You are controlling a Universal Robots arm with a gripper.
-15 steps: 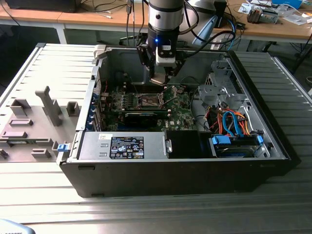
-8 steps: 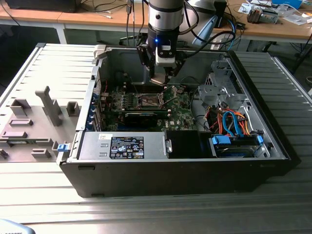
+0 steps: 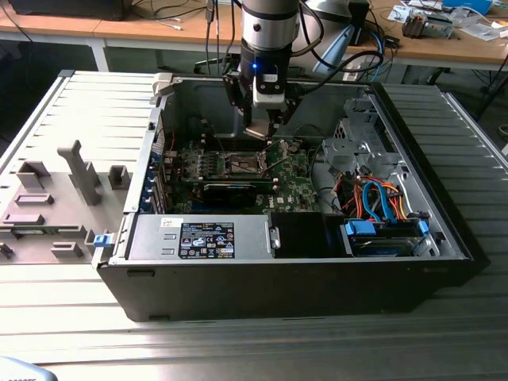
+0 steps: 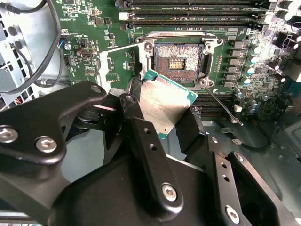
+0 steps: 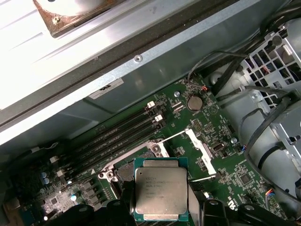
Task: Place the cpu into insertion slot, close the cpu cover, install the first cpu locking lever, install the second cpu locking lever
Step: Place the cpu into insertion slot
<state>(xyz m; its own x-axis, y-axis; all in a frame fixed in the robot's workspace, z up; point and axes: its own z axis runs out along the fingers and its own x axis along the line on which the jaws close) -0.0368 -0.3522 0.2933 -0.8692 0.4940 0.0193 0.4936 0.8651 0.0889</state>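
Claw grips the cpu above the empty insertion slot; cpu cover open, nothing seated.

Inside the open case, on the board: socket just beside the memory slots. Near the socket, off it, clamped in the gripper: chip. Toward the exterior view's right, cables.

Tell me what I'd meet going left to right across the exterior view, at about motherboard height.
Grey panel with upright brackets → the insertion slot → silver drive cage → black right wall of the case. The gripper, jaws shut on the cpu, overlaps the slot, so it is left out.
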